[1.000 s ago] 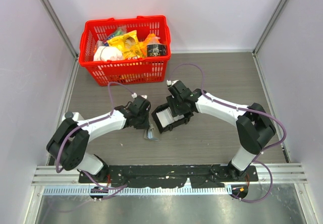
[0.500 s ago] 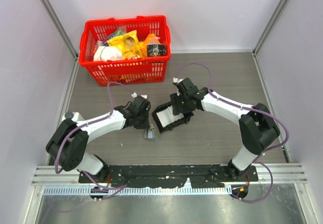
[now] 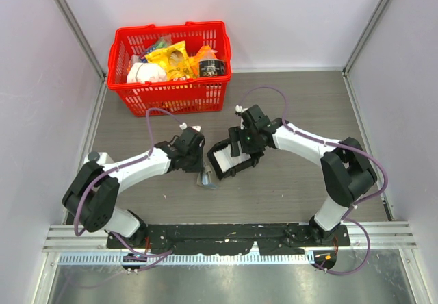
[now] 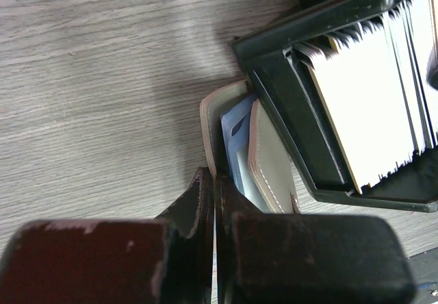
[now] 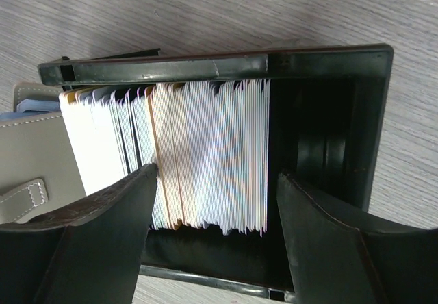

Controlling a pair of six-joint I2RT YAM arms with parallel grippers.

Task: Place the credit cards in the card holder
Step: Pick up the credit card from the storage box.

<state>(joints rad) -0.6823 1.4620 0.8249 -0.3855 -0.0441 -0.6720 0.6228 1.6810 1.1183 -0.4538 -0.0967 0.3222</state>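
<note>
The credit cards (image 5: 205, 153) stand on edge as a dense stack, mostly white with some tan-orange, inside a black open tray (image 5: 219, 64). My right gripper (image 5: 215, 181) hovers over the stack, open, one finger on each side of several cards and nothing gripped. The grey-beige card holder (image 4: 270, 160) lies partly open against the tray's left end, showing pale blue pockets. My left gripper (image 4: 211, 177) is shut on the card holder's outer flap. In the top view the left gripper (image 3: 196, 159) sits just above the card holder (image 3: 205, 180), and the right gripper (image 3: 239, 150) is over the tray (image 3: 220, 170).
A red shopping basket (image 3: 171, 92) full of groceries stands at the back left of the grey wooden table. Both forearms meet near the table's middle. Pale walls close in the left, right and back sides.
The right gripper's jaws have spread wider over the card stack, and its wrist has shifted slightly right. The left gripper stays pinched on the card holder's flap.
</note>
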